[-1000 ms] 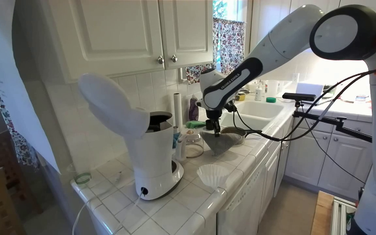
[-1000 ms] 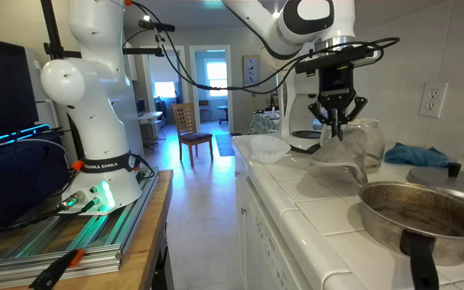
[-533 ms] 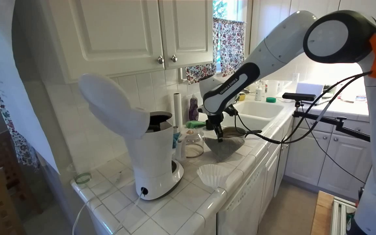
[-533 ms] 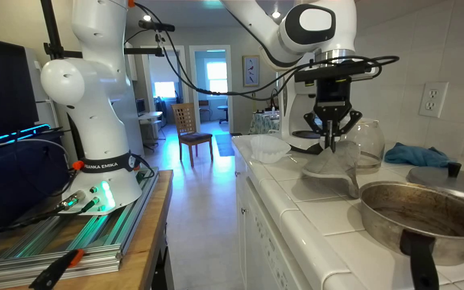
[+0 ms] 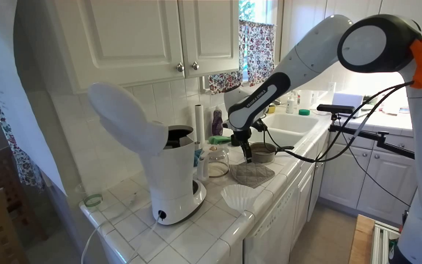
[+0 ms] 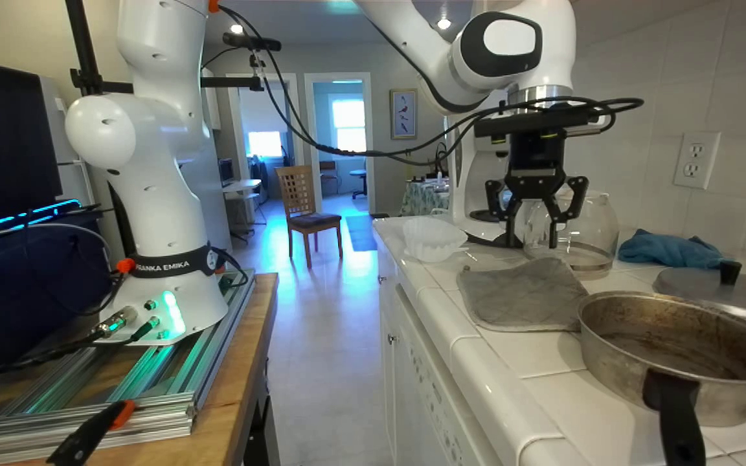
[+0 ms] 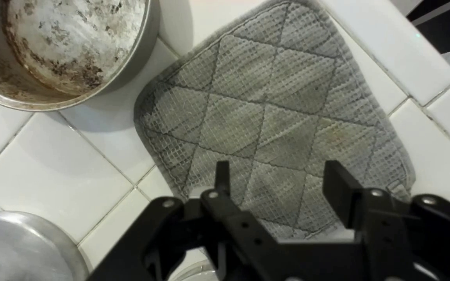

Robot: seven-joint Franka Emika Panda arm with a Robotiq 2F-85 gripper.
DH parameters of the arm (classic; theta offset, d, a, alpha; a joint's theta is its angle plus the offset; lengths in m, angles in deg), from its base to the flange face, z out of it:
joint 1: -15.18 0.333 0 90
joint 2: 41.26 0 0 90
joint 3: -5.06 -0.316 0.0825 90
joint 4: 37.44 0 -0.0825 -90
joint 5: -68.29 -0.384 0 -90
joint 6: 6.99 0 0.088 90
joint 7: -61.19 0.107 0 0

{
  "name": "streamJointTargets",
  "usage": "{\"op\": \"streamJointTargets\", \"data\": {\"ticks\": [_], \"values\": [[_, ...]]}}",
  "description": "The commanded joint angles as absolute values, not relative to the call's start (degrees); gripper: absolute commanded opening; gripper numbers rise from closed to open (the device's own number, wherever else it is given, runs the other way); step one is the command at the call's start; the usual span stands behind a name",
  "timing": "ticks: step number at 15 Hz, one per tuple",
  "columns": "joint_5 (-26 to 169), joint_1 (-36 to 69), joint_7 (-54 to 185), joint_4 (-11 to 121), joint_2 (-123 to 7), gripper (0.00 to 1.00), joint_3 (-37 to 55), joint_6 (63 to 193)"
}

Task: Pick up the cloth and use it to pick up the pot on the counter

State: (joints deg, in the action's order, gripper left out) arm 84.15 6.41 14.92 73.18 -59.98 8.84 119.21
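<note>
The grey quilted cloth [image 7: 264, 117] lies flat on the white tiled counter, its full square spread out in both exterior views [image 5: 253, 176] [image 6: 519, 294]. Above it my gripper [image 7: 275, 168] is open, its fingers [image 7: 340, 195] well apart with nothing between them. In an exterior view the gripper [image 6: 531, 243] hangs over the cloth's far part with its tips off the fabric. The metal pot [image 6: 619, 372] stands upright beside the cloth, close to one corner, its black handle [image 6: 677, 414] pointing away from the cloth. In the wrist view the pot [image 7: 76, 43] shows its stained inside.
Next to the cloth stand a glass carafe [image 5: 218, 163] and a pale paper coffee filter [image 5: 238, 198]. The white coffee maker [image 5: 174, 176] is farther along. A metal lid [image 6: 713, 294] and blue fabric [image 6: 671, 249] lie near the wall. The sink [image 5: 288, 126] is behind the pot.
My gripper came down with the cloth hanging from its closed fingers, then opened. The cloth dropped out of the fingers and now lies flat on the counter. The pot has not moved.
</note>
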Motion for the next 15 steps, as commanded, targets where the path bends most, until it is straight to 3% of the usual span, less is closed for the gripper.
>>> {"op": "streamJointTargets", "data": {"ticks": [1,3,15], "values": [[83.1,6.4,15.8,73.3,-58.4,0.95,8.6,118.4],[81.0,6.1,17.2,74.1,-57.0,1.0,8.4,118.3],[60.4,3.8,31.1,74.9,-50.8,1.0,9.9,113.5]]}}
